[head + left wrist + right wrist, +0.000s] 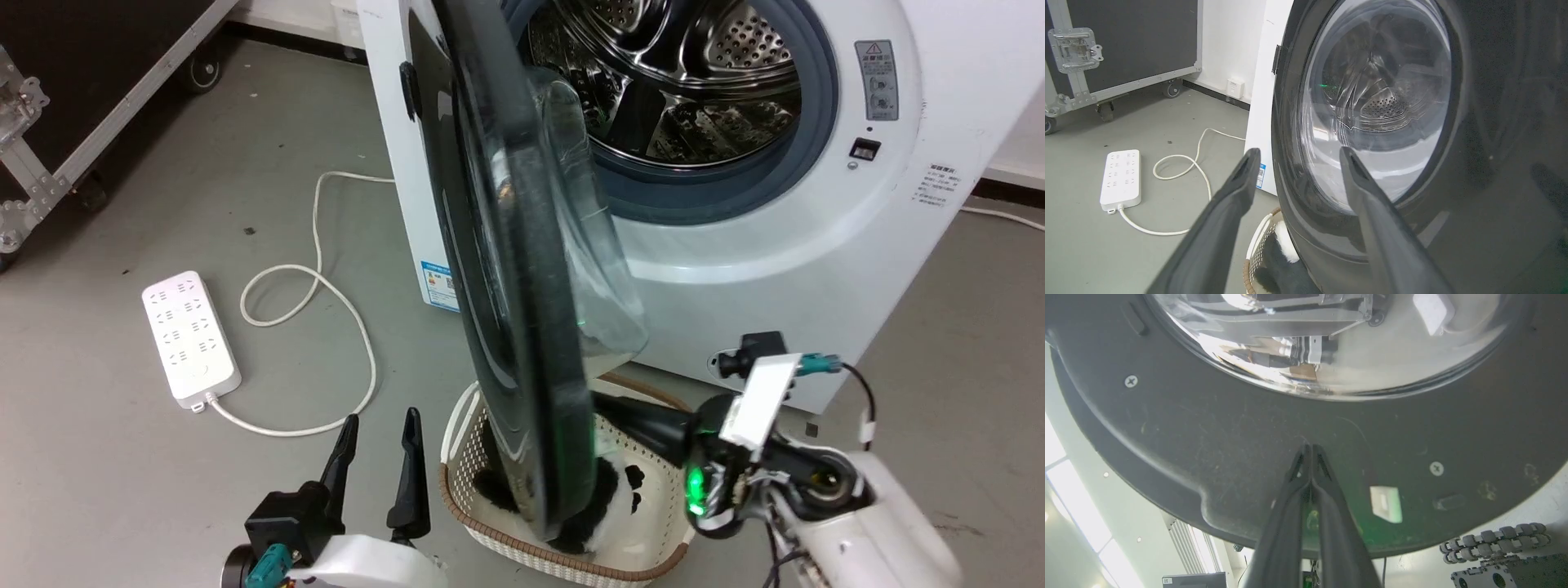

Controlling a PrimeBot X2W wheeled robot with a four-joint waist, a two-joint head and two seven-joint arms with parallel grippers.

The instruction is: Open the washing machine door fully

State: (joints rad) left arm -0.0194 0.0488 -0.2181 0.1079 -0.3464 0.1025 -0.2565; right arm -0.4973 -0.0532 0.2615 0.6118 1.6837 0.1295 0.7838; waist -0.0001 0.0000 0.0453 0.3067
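Observation:
The washing machine door (522, 327), glossy black with a bulging clear glass bowl, stands swung well out from the white machine (816, 245), edge-on toward me in the head view. My right gripper (1309, 446) is shut, its fingertips touching the door's dark inner face (1249, 428) just below the glass bowl. In the head view that gripper (600, 402) reaches in behind the door's lower edge. My left gripper (380, 420) hangs open and empty at the lower left, apart from the door. From the left wrist, the door's outer face (1494, 163) is close ahead.
A white laundry basket (653, 555) with a black-and-white item sits on the floor under the door. The steel drum mouth (678, 90) is exposed. A white power strip (189, 336) and its cable (326, 269) lie on the grey floor left. A wheeled black flight case (82, 73) stands far left.

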